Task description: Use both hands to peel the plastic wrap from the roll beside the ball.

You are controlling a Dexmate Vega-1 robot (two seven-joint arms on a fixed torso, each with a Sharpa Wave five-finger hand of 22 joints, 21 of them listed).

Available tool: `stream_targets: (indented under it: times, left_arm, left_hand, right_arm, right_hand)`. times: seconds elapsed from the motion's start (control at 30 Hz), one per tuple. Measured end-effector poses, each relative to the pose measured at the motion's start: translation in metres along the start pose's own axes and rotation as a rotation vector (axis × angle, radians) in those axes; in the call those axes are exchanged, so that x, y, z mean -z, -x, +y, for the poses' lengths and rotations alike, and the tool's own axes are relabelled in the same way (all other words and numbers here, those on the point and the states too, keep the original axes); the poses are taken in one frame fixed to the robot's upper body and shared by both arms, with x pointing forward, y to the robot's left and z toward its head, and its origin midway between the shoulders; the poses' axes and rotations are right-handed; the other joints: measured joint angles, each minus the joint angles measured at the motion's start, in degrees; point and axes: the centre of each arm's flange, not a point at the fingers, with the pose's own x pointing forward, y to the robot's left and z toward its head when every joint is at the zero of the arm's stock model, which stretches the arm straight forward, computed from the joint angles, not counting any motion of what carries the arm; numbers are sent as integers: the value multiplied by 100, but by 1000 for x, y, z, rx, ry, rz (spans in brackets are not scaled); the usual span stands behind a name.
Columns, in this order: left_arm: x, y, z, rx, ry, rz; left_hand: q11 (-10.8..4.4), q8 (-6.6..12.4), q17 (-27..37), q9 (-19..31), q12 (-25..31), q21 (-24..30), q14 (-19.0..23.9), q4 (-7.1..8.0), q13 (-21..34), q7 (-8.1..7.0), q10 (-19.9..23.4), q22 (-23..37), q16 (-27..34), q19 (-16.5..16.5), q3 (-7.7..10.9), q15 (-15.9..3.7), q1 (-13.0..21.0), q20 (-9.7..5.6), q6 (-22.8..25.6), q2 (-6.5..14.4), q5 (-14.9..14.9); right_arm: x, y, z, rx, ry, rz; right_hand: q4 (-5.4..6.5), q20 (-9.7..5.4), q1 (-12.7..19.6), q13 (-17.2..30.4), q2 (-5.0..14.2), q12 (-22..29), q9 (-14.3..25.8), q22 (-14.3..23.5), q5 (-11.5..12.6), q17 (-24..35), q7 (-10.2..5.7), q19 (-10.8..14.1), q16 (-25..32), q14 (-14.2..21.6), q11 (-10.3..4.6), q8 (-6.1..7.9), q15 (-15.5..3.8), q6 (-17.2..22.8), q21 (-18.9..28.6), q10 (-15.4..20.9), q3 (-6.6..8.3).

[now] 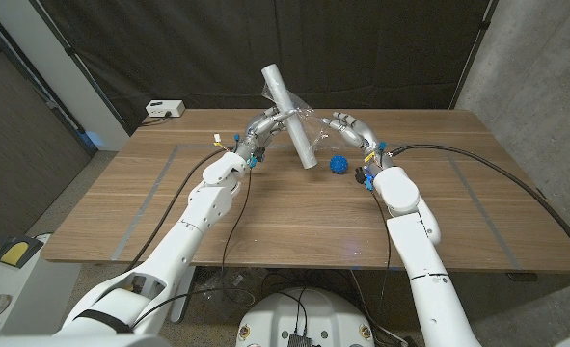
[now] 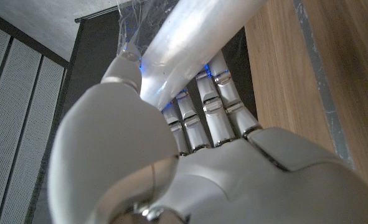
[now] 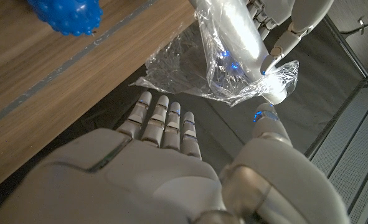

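Note:
The plastic wrap roll (image 1: 291, 116) is a long whitish tube, tilted, with its lower end near the table. My left hand (image 1: 263, 127) grips it around the middle; fingers (image 2: 212, 106) and thumb wrap the roll (image 2: 190, 43). A loose flap of clear film (image 3: 190, 68) hangs off the roll (image 3: 233, 31) toward my right hand (image 1: 350, 126). That hand's fingers (image 3: 165, 124) and thumb stand apart, and the crumpled film edge (image 3: 278, 87) lies just off the thumb tip. The blue spiky ball (image 1: 339, 165) sits on the table below the right hand, and the ball (image 3: 65, 14) is beside the roll's lower end.
The wooden table (image 1: 169, 222) carries grey tape lines. A small white box (image 1: 165, 109) sits at its far left corner. A dark curtain hangs behind the table. Black cables run off the right side.

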Motion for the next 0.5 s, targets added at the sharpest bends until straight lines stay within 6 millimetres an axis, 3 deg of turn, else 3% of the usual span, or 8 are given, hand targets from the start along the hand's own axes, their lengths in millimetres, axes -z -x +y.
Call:
stream_targets:
  times: [0.17,0.4,0.5]
  left_arm:
    - [3,0,1,-37,24,13]
    - [5,0,-1,-46,43,24]
    - [7,-1,-4,-34,48,36]
  left_hand:
    - [0,9,-21,0,2,0,13,0,0,0,0,-3,-1,32,0,9,0,-32,0,0,-4]
    - [-1,18,-27,-7,3,0,41,0,0,0,-1,0,-46,31,0,-2,0,-31,0,0,-24]
    - [-1,19,-38,-3,3,-1,42,0,0,0,-1,2,-84,31,0,-3,0,-31,0,0,-24]
  right_arm:
    - [-8,0,0,-2,35,4]
    - [-11,-2,1,-14,103,55]
    - [-18,-4,2,-19,139,64]
  right_hand:
    - [0,30,111,17,-107,23,0,16,50,27,-40,30,44,73,-58,22,-72,-40,0,-58,0]
    - [-32,-44,695,26,-131,23,-1,42,176,26,-122,104,32,-43,-271,21,-219,-265,0,-288,66]
    - [-16,-44,823,26,-182,0,-1,42,176,26,-122,104,-25,-218,-257,-1,-215,-408,-31,-424,82]
